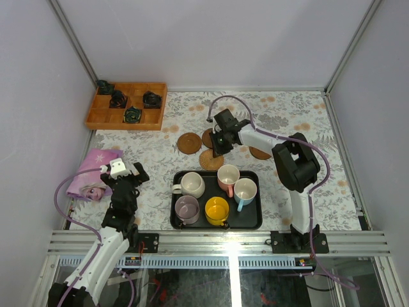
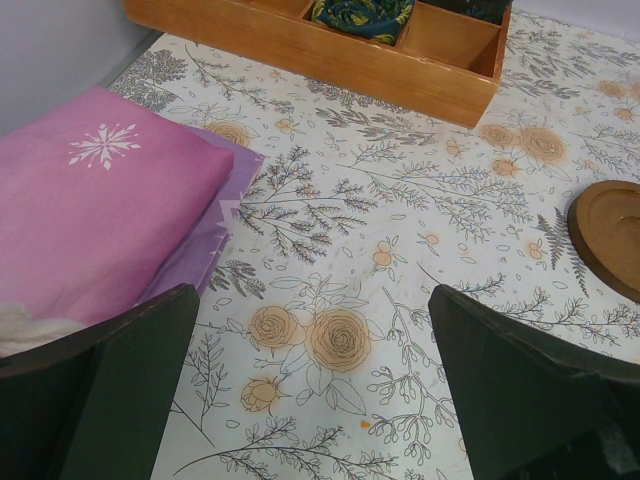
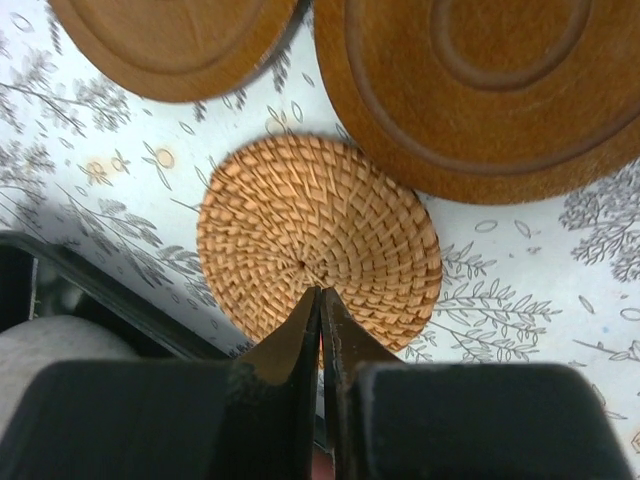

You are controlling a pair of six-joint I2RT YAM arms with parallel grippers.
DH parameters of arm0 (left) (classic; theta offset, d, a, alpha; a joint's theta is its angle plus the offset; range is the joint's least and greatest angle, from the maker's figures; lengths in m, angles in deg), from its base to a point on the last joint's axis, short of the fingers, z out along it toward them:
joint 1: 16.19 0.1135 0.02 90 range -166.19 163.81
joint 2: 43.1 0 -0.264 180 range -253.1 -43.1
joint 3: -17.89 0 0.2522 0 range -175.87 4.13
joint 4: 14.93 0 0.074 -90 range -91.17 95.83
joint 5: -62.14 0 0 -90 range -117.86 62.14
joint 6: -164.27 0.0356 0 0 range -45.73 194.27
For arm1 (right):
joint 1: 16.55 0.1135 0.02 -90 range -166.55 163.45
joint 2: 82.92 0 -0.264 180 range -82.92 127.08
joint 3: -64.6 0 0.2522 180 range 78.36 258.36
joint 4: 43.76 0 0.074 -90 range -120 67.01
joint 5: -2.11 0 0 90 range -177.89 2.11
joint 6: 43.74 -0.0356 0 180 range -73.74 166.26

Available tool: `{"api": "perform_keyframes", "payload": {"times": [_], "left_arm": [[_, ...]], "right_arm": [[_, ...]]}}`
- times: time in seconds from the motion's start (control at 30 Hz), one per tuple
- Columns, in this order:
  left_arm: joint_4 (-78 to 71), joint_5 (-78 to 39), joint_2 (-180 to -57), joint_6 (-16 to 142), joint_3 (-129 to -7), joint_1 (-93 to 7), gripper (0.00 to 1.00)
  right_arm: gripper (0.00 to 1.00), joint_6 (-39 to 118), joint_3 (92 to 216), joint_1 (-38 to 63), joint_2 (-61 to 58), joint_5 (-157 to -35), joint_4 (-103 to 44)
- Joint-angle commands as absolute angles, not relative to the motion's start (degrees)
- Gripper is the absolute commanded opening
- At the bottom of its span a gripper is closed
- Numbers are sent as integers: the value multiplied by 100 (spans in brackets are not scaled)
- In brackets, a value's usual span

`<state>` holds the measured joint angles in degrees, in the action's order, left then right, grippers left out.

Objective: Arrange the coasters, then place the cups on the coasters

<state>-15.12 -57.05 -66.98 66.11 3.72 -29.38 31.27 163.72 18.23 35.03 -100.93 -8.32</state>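
Note:
Three coasters lie close together behind the black tray [image 1: 255,220]: two dark wooden ones [image 1: 188,142] [image 1: 208,135] and a pale woven one [image 1: 209,160]. A further coaster [image 1: 260,153] lies to the right, partly under the right arm. Five cups stand in the tray: cream-white [image 1: 190,184], pink-handled [image 1: 227,176], blue-handled [image 1: 245,190], lilac [image 1: 186,208] and yellow [image 1: 216,210]. My right gripper [image 3: 321,292] is shut with nothing in it, its tips over the middle of the woven coaster [image 3: 318,240]; the wooden coasters [image 3: 175,45] [image 3: 480,90] lie beyond. My left gripper [image 2: 315,400] is open over bare cloth, far left of the tray.
A wooden compartment box [image 1: 128,105] with dark items stands at the back left. A folded pink cloth [image 1: 96,173] lies beside the left gripper [image 1: 137,173]. The left wrist view shows a wooden coaster [image 2: 612,235] at its right edge.

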Motion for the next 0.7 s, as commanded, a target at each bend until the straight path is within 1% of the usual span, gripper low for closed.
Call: {"api": "perform_keyframes", "payload": {"times": [0.0, 0.13, 0.3, 0.33, 0.43, 0.53, 0.67], "left_arm": [[-1840, -5852, -6680, 6557, 593, -2964, 100], [-1874, -5856, -6742, 6566, 582, -2964, 100], [-1867, -5882, -6716, 6615, 569, -2969, 100], [-1718, -5993, -6753, 6587, 429, -2997, 100], [-985, -6857, -7093, 6146, -262, -3051, 100], [-913, -6610, -7412, 6526, -689, -3143, 100], [-1206, -6955, -7818, 7112, -1204, -3669, 100]], "right_arm": [[5, 3046, 16182, 1852, 3530, -10184, -619], [5, 3010, 16006, 1852, 3524, -9817, -469], [4, 2935, 16160, 1787, 3690, -9068, -46], [4, 2897, 16213, 1743, 3741, -8964, 59], [4, 2703, 16183, 1527, 3760, -8819, 182], [4, 2572, 15977, 1268, 3606, -8821, 121], [4, 2690, 15795, 1141, 3385, -8791, -32]]}}
